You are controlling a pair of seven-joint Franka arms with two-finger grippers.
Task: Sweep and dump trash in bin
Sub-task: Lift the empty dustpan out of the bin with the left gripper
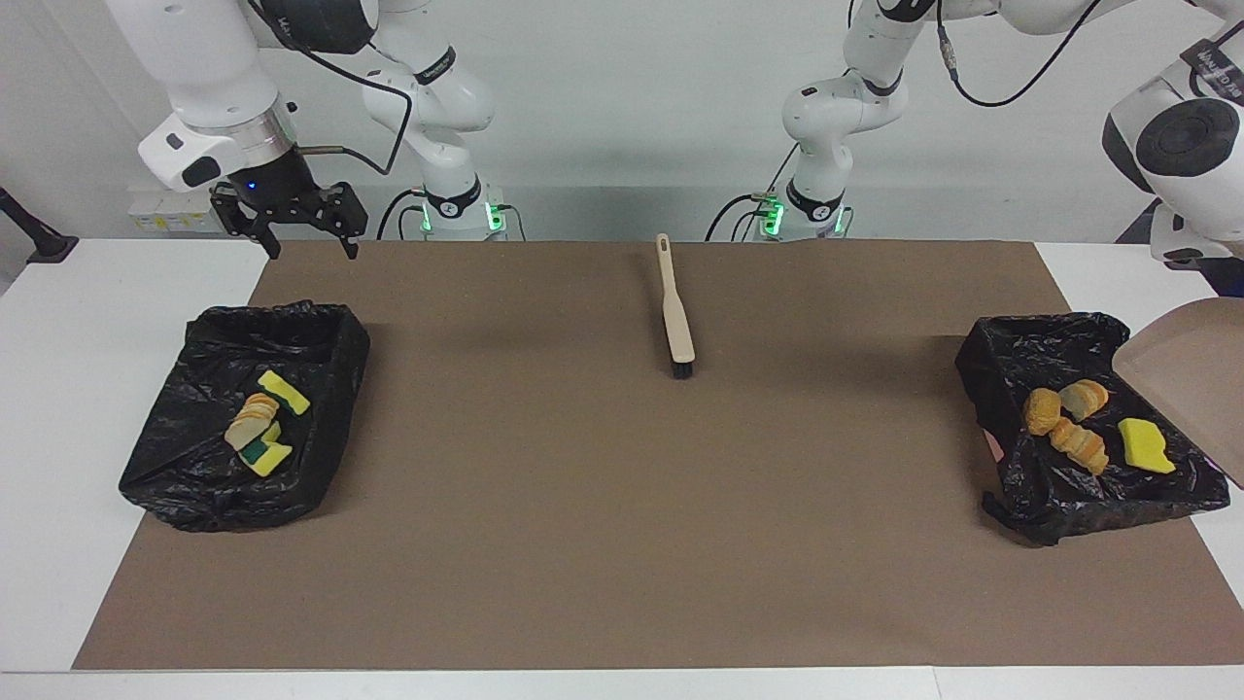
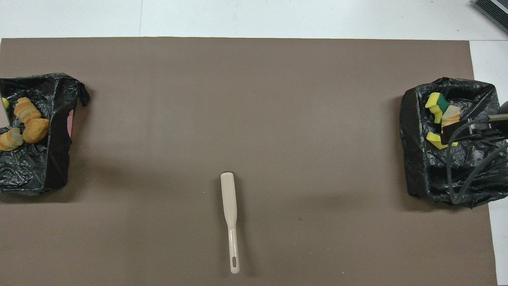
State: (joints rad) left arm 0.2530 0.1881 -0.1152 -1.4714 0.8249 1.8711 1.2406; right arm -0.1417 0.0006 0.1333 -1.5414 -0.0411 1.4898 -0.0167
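Brush [image 1: 675, 309] lies flat on brown mat [image 1: 622, 544], approx mid-bench, well apart from everything else. Beige body, dark bristle end pointing away from my bases, handle w/ hang-hole at the end nearest me. Slight tilt, not square to mat edge.

Brown mat covers most of white bench [image 1: 58, 389]; bare white strips at both ends and along the edge farthest from me.

Dustpan [image 1: 1191, 374], beige, tilted, raised at my left arm's end of bench; partly cut off by frame edge.

Small white box [image 1: 180, 209] near wall, right-arm end. Dark ribbed object [image 2: 492, 10] in corner of overhead view, mostly out of frame; can't ID.
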